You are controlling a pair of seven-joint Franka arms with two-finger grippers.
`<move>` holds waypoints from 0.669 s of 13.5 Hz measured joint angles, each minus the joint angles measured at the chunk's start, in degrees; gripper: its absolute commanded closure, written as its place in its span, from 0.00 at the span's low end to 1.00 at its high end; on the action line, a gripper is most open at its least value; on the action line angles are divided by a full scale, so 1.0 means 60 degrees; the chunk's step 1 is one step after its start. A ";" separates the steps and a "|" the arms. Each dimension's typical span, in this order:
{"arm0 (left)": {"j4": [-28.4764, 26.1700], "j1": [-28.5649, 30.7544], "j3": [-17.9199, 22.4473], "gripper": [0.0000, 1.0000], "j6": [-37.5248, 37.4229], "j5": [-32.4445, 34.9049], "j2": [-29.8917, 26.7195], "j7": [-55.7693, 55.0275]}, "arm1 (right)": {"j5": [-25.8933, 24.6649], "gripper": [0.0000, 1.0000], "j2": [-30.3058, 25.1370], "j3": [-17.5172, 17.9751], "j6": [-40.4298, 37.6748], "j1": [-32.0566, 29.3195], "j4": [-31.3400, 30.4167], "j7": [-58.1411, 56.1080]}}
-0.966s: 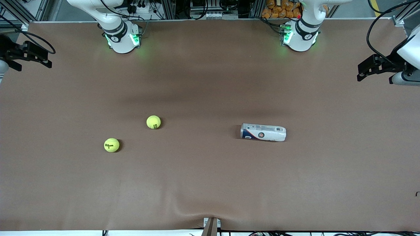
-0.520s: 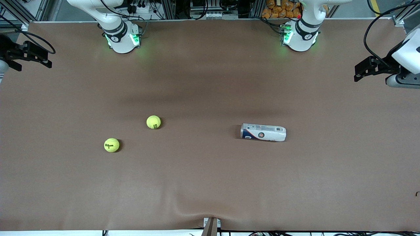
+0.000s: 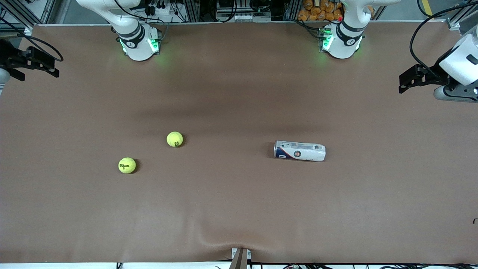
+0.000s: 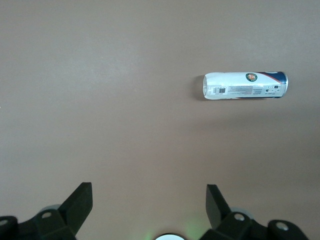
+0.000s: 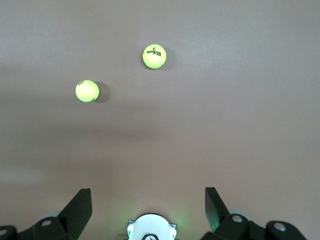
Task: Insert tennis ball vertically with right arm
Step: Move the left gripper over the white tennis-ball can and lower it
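Observation:
Two yellow tennis balls lie on the brown table. One ball with a black logo (image 3: 127, 165) is nearer the front camera; the other ball (image 3: 174, 139) lies a little farther. Both show in the right wrist view, the logo ball (image 5: 154, 56) and the other ball (image 5: 87, 91). A white and blue ball can (image 3: 300, 151) lies on its side toward the left arm's end, and shows in the left wrist view (image 4: 245, 86). My right gripper (image 3: 50, 67) (image 5: 147, 200) is open and empty, up over its end of the table. My left gripper (image 3: 404, 84) (image 4: 148, 200) is open and empty over its end.
The brown table cover (image 3: 239, 209) has a small ridge at its front edge by a metal bracket (image 3: 240, 257). The two arm bases (image 3: 139, 43) (image 3: 341, 41) stand along the edge farthest from the front camera.
My left gripper has shifted a little inward over the table from its end. The right arm, the balls and the can have not moved.

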 measured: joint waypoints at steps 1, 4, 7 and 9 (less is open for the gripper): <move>0.0000 -0.0003 -0.0002 0.00 0.0006 0.0000 0.0010 0.0000 | 0.0000 0.00 0.0000 0.0000 -0.0008 0.0000 0.0000 0.0000; -0.0009 -0.0016 -0.0016 0.00 0.0009 0.0000 0.0080 0.0001 | 0.0000 0.00 0.0002 0.0000 -0.0019 0.0000 0.0000 0.0000; -0.0026 -0.0101 -0.0082 0.00 0.0015 -0.0003 0.0294 0.0030 | 0.0000 0.00 0.0005 0.0000 -0.0023 0.0000 0.0000 0.0000; -0.0030 -0.0253 -0.0140 0.00 0.0063 -0.0004 0.0518 0.0030 | 0.0000 0.00 0.0006 0.0001 -0.0023 0.0000 0.0000 0.0000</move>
